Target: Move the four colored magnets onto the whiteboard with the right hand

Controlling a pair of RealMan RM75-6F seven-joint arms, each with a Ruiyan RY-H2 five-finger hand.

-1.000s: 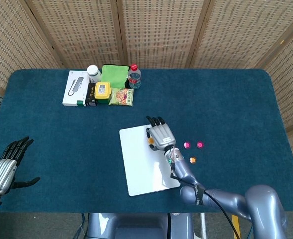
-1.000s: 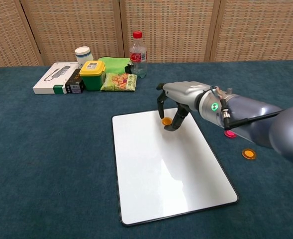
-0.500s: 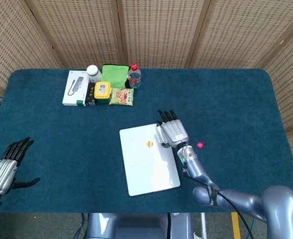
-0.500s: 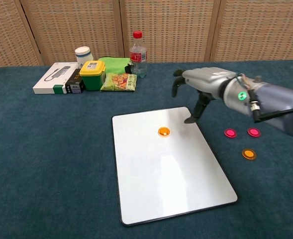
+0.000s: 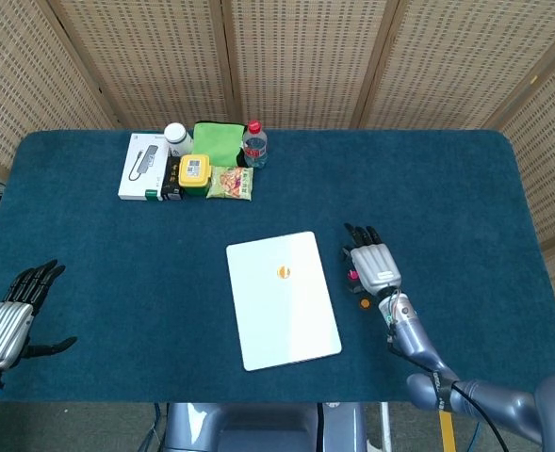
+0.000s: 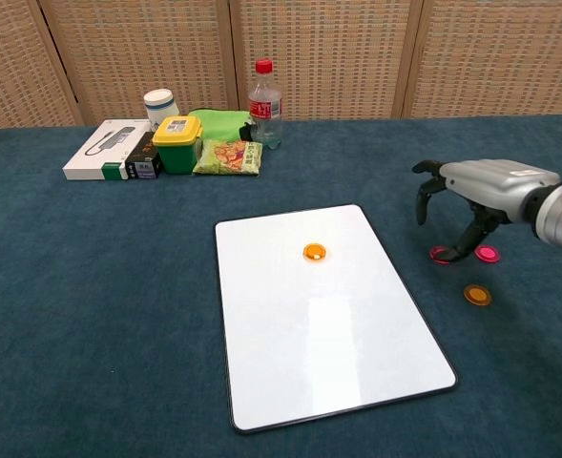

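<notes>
White whiteboard [image 5: 282,301] lies flat mid-table, long axis running roughly near-to-far, tilted a little so its far end leans toward the robot's left. One orange magnet [image 5: 284,272] sits on its far half, well inside the edges.

Right hand [image 6: 471,205] hangs palm-down over the cloth just right of the board, fingers curved downward and spread, nothing visibly held. Its fingertips [image 6: 455,254] come down at the nearer pink magnet [image 6: 439,255]; whether they actually touch it, cannot tell.

Chest view shows all three magnets off the board: that pink one, a second pink magnet [image 6: 489,254] just beside it further right, and a second orange magnet [image 6: 476,295] nearer the robot. Head view has the right hand over most of this cluster, with only a sliver of pink and orange showing at its left edge.

Left hand [image 5: 13,315] shows only in the head view, at the near left table edge, fingers straight and apart, holding nothing.

Far-left clutter: white box [image 5: 142,167], white jar [image 5: 175,136], yellow container [image 5: 193,173], green cloth [image 5: 219,140], snack packet [image 5: 229,182], water bottle [image 5: 254,144].
</notes>
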